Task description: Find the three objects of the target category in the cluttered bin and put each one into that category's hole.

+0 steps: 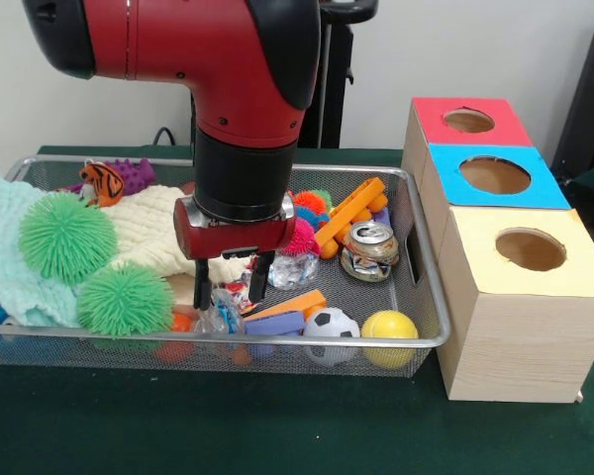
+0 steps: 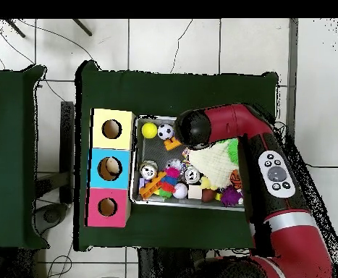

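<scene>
The bin (image 1: 416, 341) is a wire mesh tray full of toys; it also shows in the overhead view (image 2: 171, 203). My gripper (image 1: 231, 290) is open and reaches straight down into the bin's front middle. Its fingertips (image 1: 203, 294) stand just above a crumpled clear plastic piece (image 1: 219, 318) and small toys. It holds nothing. In the overhead view the arm (image 2: 200, 129) hides the gripper. Three boxes with round holes stand beside the bin: a red hole (image 1: 469, 121), a blue hole (image 1: 494, 175) and a yellow hole (image 1: 531, 249).
In the bin lie two green spiky balls (image 1: 67, 236), a mint cloth (image 1: 10, 257), a cream cloth (image 1: 148, 228), a crushed can (image 1: 369, 249), orange sticks (image 1: 348, 213), a soccer ball (image 1: 331, 325), a yellow ball (image 1: 389, 327) and a tiger toy (image 1: 102, 181).
</scene>
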`<state>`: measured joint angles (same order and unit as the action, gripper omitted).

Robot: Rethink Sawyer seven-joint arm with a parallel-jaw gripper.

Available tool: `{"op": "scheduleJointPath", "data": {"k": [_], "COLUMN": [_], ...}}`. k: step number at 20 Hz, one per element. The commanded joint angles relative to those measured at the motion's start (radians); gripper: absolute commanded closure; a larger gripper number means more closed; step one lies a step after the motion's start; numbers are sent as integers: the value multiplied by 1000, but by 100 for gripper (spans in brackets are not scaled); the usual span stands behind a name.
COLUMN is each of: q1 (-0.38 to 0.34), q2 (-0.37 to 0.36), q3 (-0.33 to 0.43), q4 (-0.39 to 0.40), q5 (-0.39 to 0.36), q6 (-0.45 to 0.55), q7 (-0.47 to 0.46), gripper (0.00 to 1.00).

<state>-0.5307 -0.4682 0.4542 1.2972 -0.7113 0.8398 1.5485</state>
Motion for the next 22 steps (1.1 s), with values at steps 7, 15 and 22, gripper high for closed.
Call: {"op": "scheduleJointPath", "data": {"k": [7, 15, 22], "q1": [7, 14, 16], "q2": [-16, -13, -16], "q3": [-27, -29, -31], "q4": [23, 14, 12], "q5": [5, 6, 12], "q6": [33, 35, 38], "q7": [-39, -36, -38], "gripper": [0, 0, 0]}}
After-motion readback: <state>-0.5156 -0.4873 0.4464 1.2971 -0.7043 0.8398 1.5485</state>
